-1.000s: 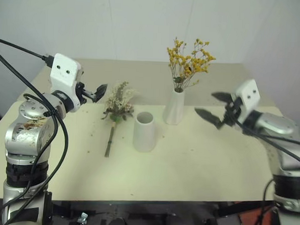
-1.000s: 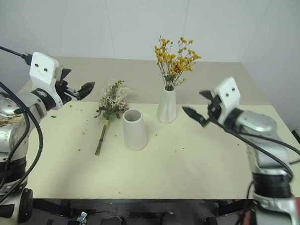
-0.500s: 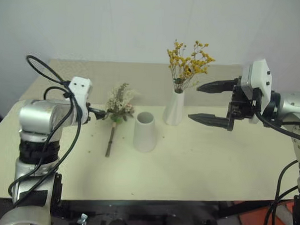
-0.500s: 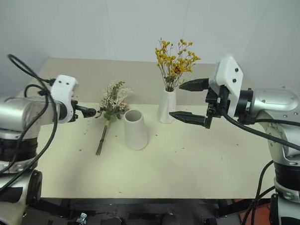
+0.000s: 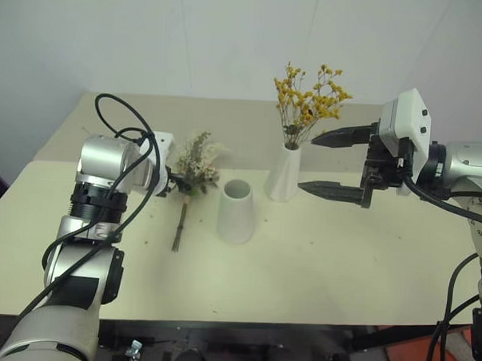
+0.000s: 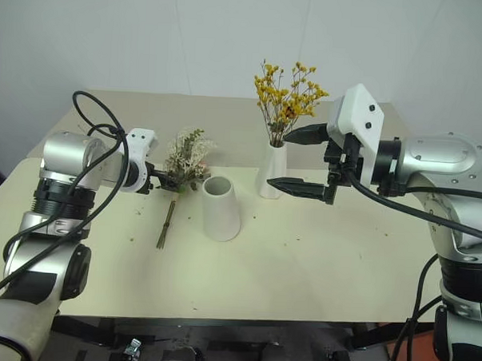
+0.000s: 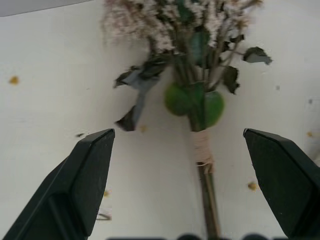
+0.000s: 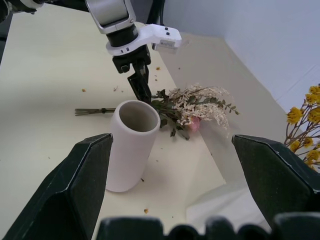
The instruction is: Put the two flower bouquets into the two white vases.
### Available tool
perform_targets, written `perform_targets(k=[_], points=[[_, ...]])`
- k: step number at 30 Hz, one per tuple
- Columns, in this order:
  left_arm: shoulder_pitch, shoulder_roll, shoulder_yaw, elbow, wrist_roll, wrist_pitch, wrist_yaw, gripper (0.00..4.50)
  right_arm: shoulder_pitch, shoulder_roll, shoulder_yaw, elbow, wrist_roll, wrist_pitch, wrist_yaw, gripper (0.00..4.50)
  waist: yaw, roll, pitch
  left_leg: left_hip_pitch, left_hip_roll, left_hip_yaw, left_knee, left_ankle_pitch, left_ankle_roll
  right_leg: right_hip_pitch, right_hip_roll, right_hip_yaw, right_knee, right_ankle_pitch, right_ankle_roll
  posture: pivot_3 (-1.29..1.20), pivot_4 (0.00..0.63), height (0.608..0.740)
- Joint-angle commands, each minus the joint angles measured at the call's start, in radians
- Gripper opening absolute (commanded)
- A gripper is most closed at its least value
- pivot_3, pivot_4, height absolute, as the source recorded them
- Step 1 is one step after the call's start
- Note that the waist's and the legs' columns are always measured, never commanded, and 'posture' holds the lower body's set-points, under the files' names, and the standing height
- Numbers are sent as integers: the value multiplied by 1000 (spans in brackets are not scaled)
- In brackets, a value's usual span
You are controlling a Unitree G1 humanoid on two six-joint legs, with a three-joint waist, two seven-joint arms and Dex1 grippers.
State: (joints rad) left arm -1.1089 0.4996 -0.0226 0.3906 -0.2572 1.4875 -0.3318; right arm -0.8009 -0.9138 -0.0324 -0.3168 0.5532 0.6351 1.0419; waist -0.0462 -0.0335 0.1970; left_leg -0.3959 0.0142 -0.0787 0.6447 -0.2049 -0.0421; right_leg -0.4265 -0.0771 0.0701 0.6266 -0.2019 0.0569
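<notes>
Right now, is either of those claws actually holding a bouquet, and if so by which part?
No, nothing is held. The left gripper is open, its fingers either side of the pink bouquet lying on the table. The right gripper is open in the air.

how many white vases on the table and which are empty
2. The short wide vase stands empty mid-table; the taller slim vase just behind it holds the yellow flowers.

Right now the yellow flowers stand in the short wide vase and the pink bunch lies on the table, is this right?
Not quite. The yellow flowers stand in the tall slim vase, as the left eye view shows; the short wide vase is empty. The pink bunch lies on the table.
</notes>
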Motion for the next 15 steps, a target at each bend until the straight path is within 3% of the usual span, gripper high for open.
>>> perform_targets(k=[1, 14, 15], points=[[-39, -11, 21, 34, 14, 16, 16, 4500, 4, -8, -39, -32, -2, -2, -24, 4483, 0, 0, 0, 0, 0, 0, 0, 0, 0, 0, 0, 0, 0, 0, 0, 0, 150, 740], [-168, -51, -25, 355, 43, -126, -57, 4500, 15, 13, -28, -33, -5, -10, -56, 4483, 1, 0, 0, 0, 0, 0, 0, 0, 0, 0, 0, 0, 0, 0, 0, 0, 150, 740], [-175, -52, -39, 375, 45, -140, -78, 4316, 16, 11, -28, -34, -6, -10, -56, 4498, 1, 0, 0, 0, 0, 0, 0, 0, 0, 0, 0, 0, 0, 0, 0, 0, 150, 740]])
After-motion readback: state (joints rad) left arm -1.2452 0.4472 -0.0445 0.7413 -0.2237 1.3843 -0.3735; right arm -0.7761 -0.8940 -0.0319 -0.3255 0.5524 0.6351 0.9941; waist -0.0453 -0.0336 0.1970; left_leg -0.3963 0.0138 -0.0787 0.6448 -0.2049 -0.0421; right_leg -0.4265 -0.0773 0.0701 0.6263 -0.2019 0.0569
